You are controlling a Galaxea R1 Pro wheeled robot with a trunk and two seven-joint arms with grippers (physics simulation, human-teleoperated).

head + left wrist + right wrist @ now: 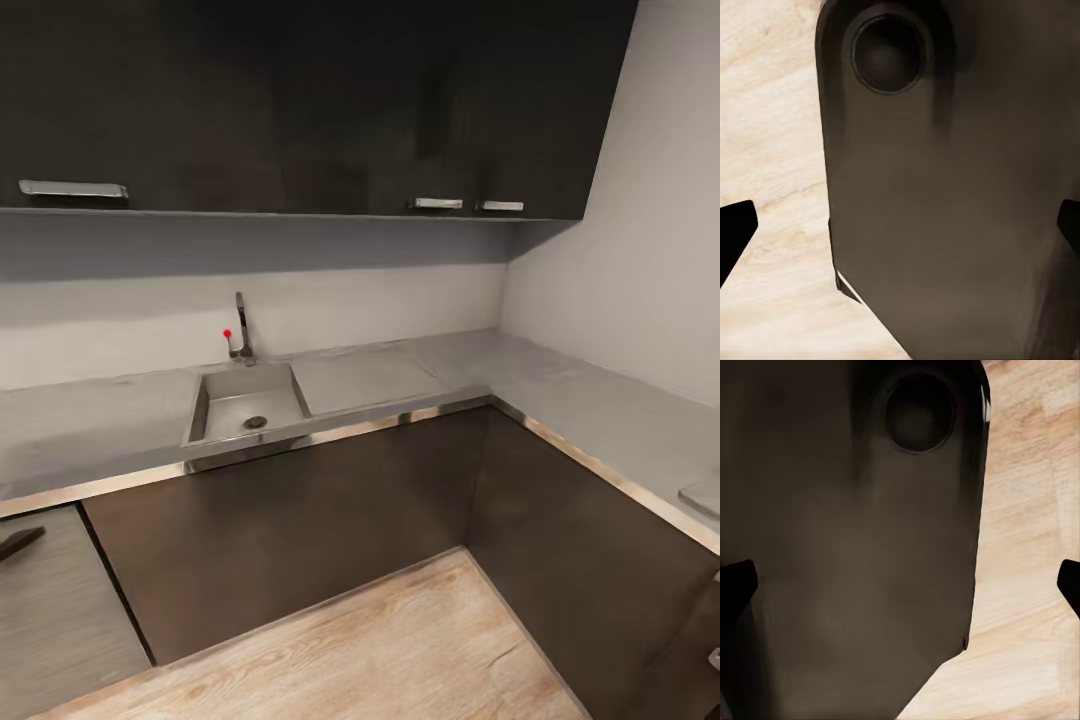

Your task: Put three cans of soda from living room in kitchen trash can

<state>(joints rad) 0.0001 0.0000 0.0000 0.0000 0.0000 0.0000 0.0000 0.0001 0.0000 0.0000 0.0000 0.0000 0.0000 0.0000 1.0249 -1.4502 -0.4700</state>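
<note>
Robot's facing the kitchen corner, table wrapping around the sink, tap just behind it. Both tools hanging over floor, left tool and right tool spread apart, carrying nothing. Probably just travelling.

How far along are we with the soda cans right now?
Nothing looks done from here. The head view faces the kitchen corner: the steel sink, tap and grey countertop carry no cans. Both wrist views show widely parted fingertips holding nothing over the wood floor. All three cans remain.
</note>
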